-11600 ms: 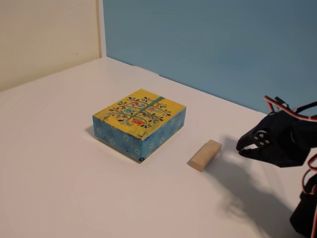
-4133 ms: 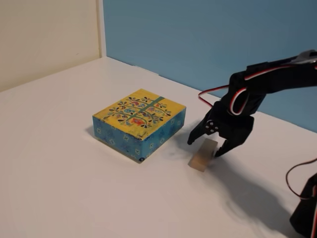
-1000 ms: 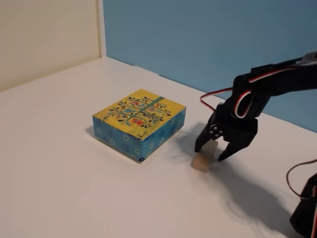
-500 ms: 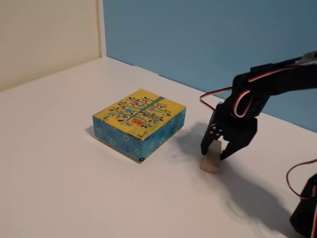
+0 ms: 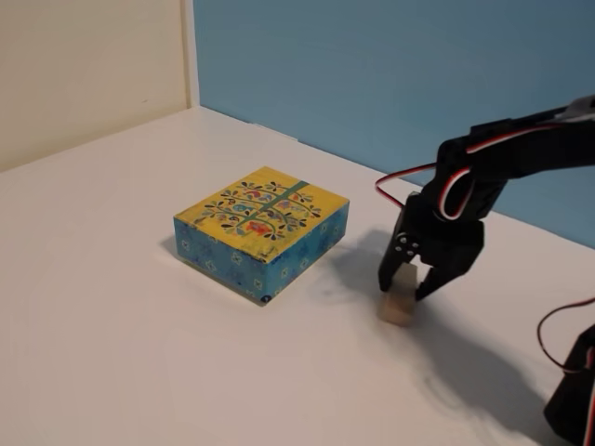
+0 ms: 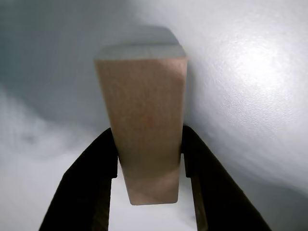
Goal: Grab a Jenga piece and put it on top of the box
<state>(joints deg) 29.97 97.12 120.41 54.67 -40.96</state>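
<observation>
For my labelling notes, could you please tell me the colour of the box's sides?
Blue with a small pattern on the box, clearest in the fixed view.

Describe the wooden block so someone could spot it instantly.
Start at the flat square box with the yellow tree-patterned top on the white table. To its right in the fixed view, the small plain light-tan wooden block sits between the black jaws, the only unpainted thing there.

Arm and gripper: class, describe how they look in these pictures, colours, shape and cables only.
The arm is black and chunky, with red and white cables looping along its upper side and at the right edge. The gripper is black too, with two tapering fingers; small pale dots like screw heads show on its side in the fixed view.
</observation>
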